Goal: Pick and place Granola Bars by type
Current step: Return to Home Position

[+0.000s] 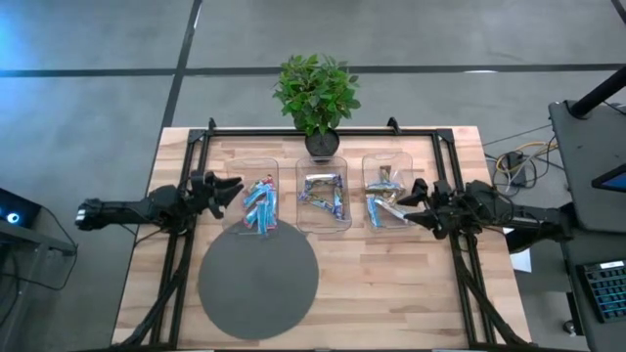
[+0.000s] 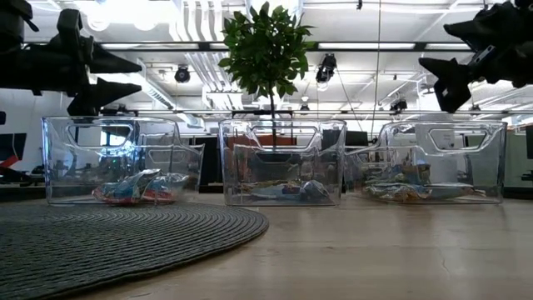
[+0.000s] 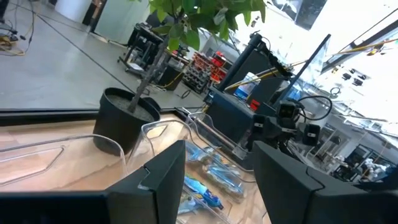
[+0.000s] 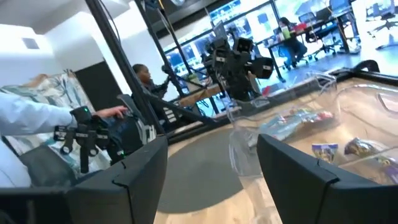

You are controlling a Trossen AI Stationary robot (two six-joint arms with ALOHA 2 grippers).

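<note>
Three clear bins stand in a row: the left bin [image 1: 256, 164] holds blue-and-red granola bars [image 1: 260, 203], the middle bin [image 1: 323, 228] shiny purple ones, the right bin [image 1: 387, 159] tan and blue ones. My left pincer [image 1: 233, 193] hangs beside the left bin and my right pincer [image 1: 409, 202] at the right bin's edge. Both are partly open, empty, and higher than the rims.

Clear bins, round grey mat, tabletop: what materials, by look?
The three clear rectangular bins: likely rigid glossy plastic; see-through walls, moulded handle cut-outs. The round grey mat: seemingly woven cord, matte; concentric ribs in the low view. The pale tabletop: apparently butcher-block wood, smooth; jointed strips with grain.
</note>
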